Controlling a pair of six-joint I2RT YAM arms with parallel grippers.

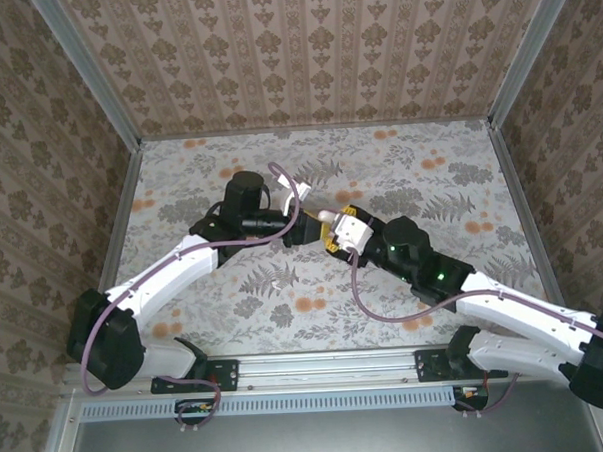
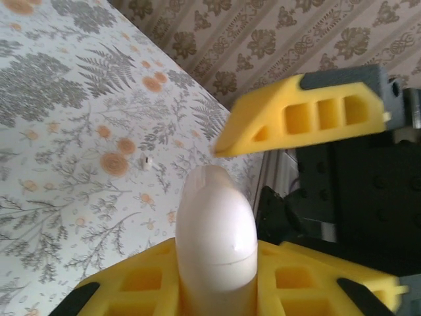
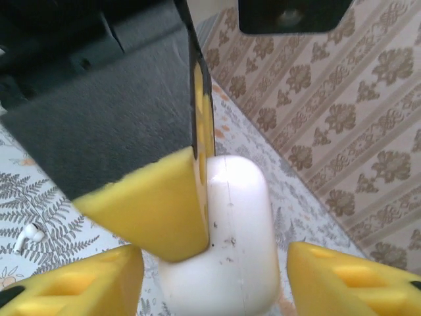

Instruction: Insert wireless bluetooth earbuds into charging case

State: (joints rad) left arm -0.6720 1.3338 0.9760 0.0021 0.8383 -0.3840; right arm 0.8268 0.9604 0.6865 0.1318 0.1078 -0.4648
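The white charging case point(image 2: 216, 230) stands between my left gripper's point(image 2: 216, 286) yellow fingers, which are shut on it; its lid seam looks closed. My right gripper point(image 3: 214, 280) is open, with a yellow finger on each side of the case point(image 3: 237, 224) and a small gap at both. One left finger point(image 3: 151, 210) presses the case's side. A right finger point(image 2: 309, 118) hovers beside the case. In the top view the left gripper point(image 1: 307, 229) and right gripper point(image 1: 337, 236) meet at the table's middle. A small white earbud point(image 3: 29, 235) with a stem lies on the table.
The floral tablecloth point(image 1: 285, 307) covers the table, with patterned walls point(image 1: 304, 46) on three sides. A tiny white piece point(image 2: 147, 161) lies on the cloth beyond the case. Both arms cross the table's middle, and purple cables point(image 1: 385, 307) loop beside them.
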